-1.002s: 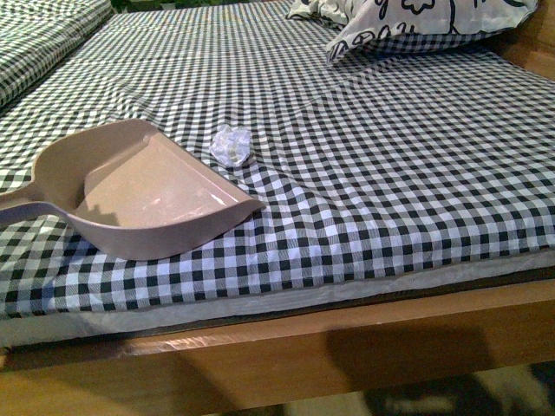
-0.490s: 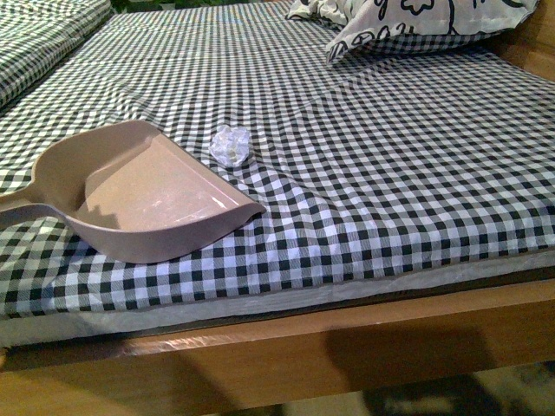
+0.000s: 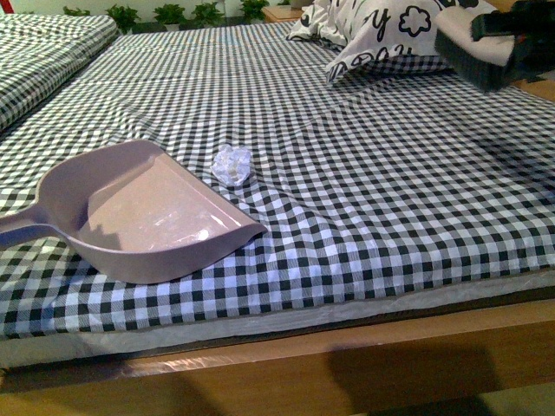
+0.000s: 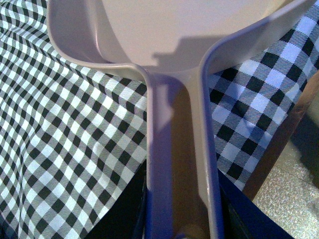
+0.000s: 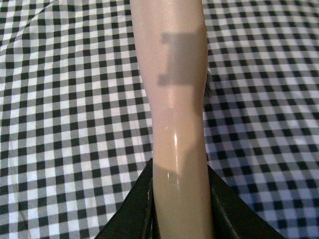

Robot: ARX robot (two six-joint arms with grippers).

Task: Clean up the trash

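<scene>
Front view: trash point(image 3: 231, 163) on gingham bedspread point(image 3: 381, 182)

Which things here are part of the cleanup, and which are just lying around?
For the job: paper wad; dustpan, in left end effector; brush, in right end effector.
Just lying about: pillow; potted plants.

Bedroom: gingham-sheeted bed point(image 3: 373, 182), patterned pillow point(image 3: 386, 30).

The dustpan point(image 3: 139, 208) handle runs off the front view's left edge, and the brush point(image 3: 473, 45) is blurred.
</scene>
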